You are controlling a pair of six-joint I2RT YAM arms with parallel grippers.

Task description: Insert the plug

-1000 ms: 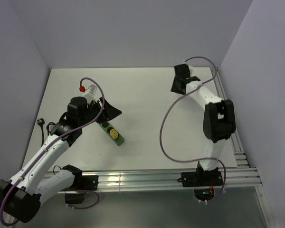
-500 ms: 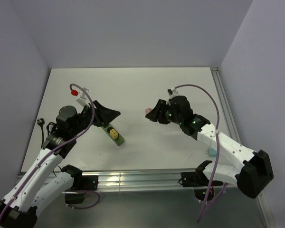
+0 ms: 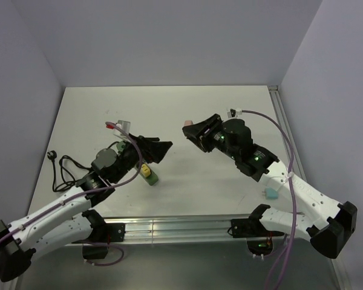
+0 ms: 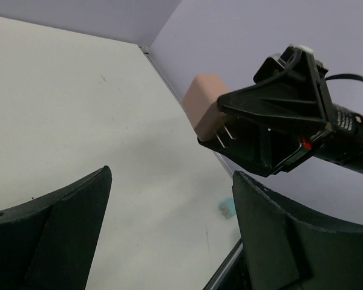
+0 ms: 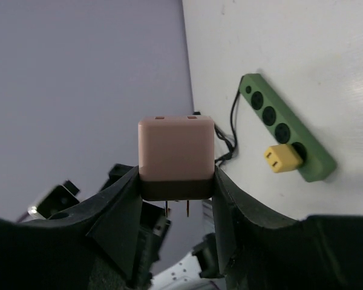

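My right pincer [image 3: 198, 130], pinching the pink plug [image 5: 176, 154], has swung in high over the table to face my left one while my left pincer [image 3: 161, 148] has spread wide, empty; a handover can start.

**Operator:** How does your overhead view look?

**Observer:** You get soft, even light from above. The white table [image 3: 187, 109] reads bright but keeps its tone. Under the arms you see only pale shadows with blurry edges. The aluminium rail [image 3: 187, 226] at the near edge catches a few glints, and the strip below it is dimmer.

**Operator:** And the wrist cameras?

**Observer:** On your left one, the left gripper's fingers [image 4: 54, 235] are nearly black, slightly soft and show little detail. On your right one, the plug [image 5: 176, 148] is sharp and well lit and the power strip [image 5: 317, 164] is clear. The table beside it is almost washed out, and the right gripper's fingers [image 5: 118, 223] stay dark.
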